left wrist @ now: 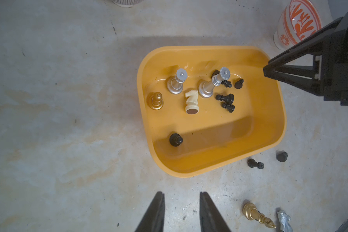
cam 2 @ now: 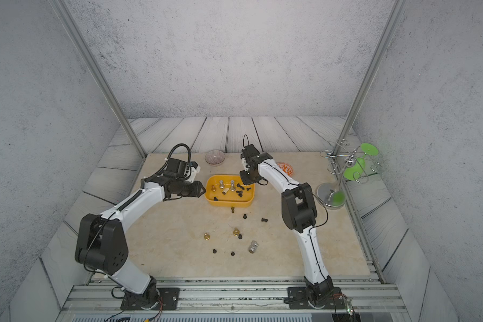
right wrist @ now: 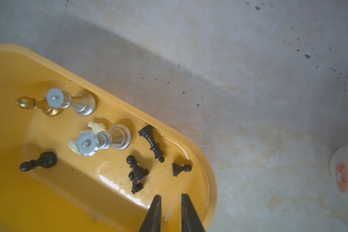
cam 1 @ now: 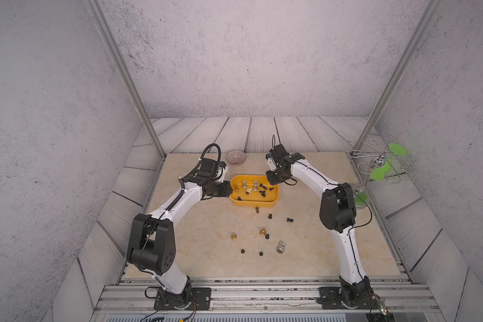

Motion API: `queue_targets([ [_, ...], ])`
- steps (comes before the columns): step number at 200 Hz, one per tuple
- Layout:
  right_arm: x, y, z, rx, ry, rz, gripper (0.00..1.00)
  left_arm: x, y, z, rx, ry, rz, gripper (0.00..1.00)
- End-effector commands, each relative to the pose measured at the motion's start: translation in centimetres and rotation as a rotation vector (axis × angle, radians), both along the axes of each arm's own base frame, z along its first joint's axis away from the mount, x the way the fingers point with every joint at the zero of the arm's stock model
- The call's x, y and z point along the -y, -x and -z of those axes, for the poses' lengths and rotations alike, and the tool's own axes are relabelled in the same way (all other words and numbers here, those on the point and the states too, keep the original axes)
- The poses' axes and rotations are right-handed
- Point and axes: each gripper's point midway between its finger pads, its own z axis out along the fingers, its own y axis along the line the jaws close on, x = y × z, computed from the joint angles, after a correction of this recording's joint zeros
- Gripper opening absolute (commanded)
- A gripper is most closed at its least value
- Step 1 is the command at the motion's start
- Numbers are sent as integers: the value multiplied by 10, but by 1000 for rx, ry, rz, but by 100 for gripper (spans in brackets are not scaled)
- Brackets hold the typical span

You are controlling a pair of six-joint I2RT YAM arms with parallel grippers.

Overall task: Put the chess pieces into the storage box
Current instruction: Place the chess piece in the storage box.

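Left wrist view: the storage box (left wrist: 209, 47), a shallow, glossy yellow-orange plastic tub with rounded corners, sits on a mottled beige, stone-look table (left wrist: 68, 120). About nine chess pieces (left wrist: 226, 98) are already inside. Two are tall silver metallic ones (left wrist: 176, 84), standing. There is also a gold pawn (left wrist: 156, 101), a cream knight (left wrist: 191, 100) on its side, and roughly five small matte black figures.

In a top view, about nine more are scattered on the table between the box and the arm bases: three gold pieces (cam 1: 233, 236), one toppled silver piece (cam 1: 281, 247) and five black ones (cam 1: 242, 251). The job looks roughly half done.

The left gripper (left wrist: 181, 193) hovers beside the box, its tapered black fingers narrowly apart and empty. The right gripper (right wrist: 171, 195) hangs over one end of the box, fingers slightly parted, holding nothing.
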Motion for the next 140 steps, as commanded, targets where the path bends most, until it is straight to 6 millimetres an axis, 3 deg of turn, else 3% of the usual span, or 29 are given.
queue_targets([
  [1,2,-3,6,-3,19,6,22,-3,1,-8,17,16,-11,33],
  [33,1,-2,-4,5,2,8,24,-2,2,-9,17,17,-8,33],
  [72,-4,4,-32,41,-78,9,25,1,4,-13,16,29,10,33],
  [140,10,35,-83,99,-157,6,25,13,11,-21,29,23,75,33],
])
